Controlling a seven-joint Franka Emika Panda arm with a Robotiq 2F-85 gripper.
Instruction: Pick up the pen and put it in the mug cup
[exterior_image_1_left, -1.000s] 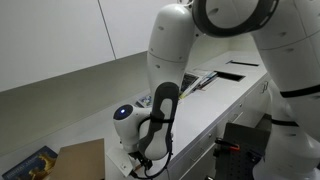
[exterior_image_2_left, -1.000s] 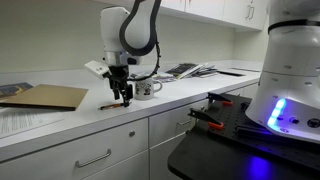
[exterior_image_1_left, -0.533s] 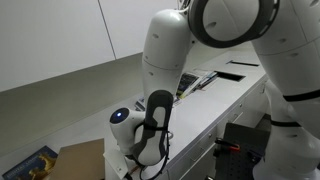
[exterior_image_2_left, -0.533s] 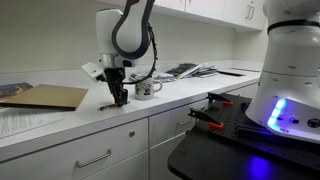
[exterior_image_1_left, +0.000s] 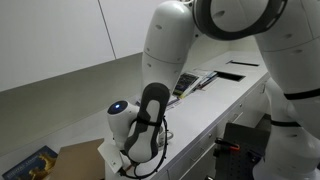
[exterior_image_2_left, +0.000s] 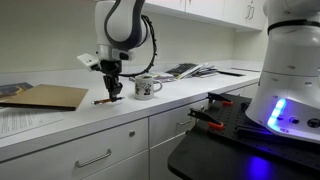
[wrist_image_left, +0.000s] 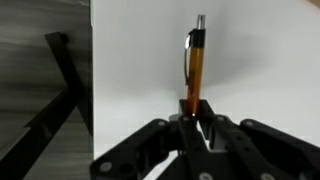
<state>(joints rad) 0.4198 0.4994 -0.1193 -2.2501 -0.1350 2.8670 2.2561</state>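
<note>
In the wrist view the pen (wrist_image_left: 194, 62) is an orange-brown stick with a silver clip, pointing away over the white counter (wrist_image_left: 260, 60). My gripper (wrist_image_left: 196, 118) is shut on its near end. In an exterior view the gripper (exterior_image_2_left: 113, 90) hangs low over the counter, with the pen (exterior_image_2_left: 102, 101) slanting out of it close to the surface. The mug cup (exterior_image_2_left: 144, 87), whitish with a handle, stands a short way beside the gripper. In an exterior view the arm (exterior_image_1_left: 150, 110) hides the gripper, the pen and the mug.
A brown cardboard sheet (exterior_image_2_left: 45, 96) lies on the counter on the gripper's far side from the mug. Papers (exterior_image_2_left: 190, 70) lie further along the counter. Wall cabinets hang above. A dark cart with red-handled tools (exterior_image_2_left: 205, 118) stands in front of the counter edge.
The jaws have closed on the pen. The gripper has shifted a little away from the mug, toward the cardboard sheet.
</note>
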